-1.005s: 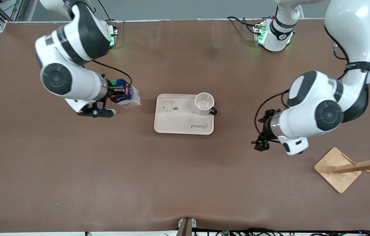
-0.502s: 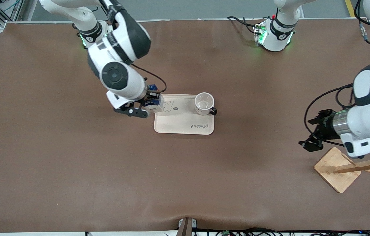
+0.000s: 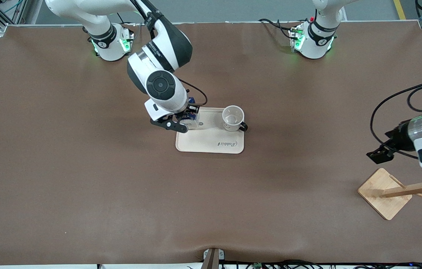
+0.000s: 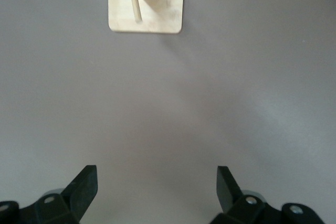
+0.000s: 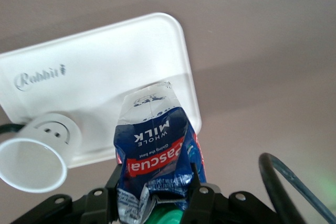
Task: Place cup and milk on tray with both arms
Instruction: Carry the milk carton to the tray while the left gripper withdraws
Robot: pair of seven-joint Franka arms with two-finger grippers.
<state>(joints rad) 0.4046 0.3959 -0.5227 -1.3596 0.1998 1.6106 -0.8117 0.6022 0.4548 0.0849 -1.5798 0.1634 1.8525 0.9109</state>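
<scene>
Milk [image 5: 157,150] now carried over tray [image 3: 211,146] beside cup [image 3: 233,118], right gripper [image 3: 185,120] clamped on it; left gripper [image 4: 156,190] retreated near rack [image 3: 384,192], wide open, empty.

A wooden rack [image 3: 401,192] stood on the brown table [image 3: 121,194] at the left arm's end, its square base flat and its pegged post upright. Cables [image 3: 270,265] lay along the table's near edge.

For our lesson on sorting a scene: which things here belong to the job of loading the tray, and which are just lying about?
Belong to the job:
- tray
- cup, already on the tray
- milk, gripped by the right hand over the tray
- left hand, open, over bare table near the rack

Just lying about:
- wooden rack, at the left arm's end of the table
</scene>
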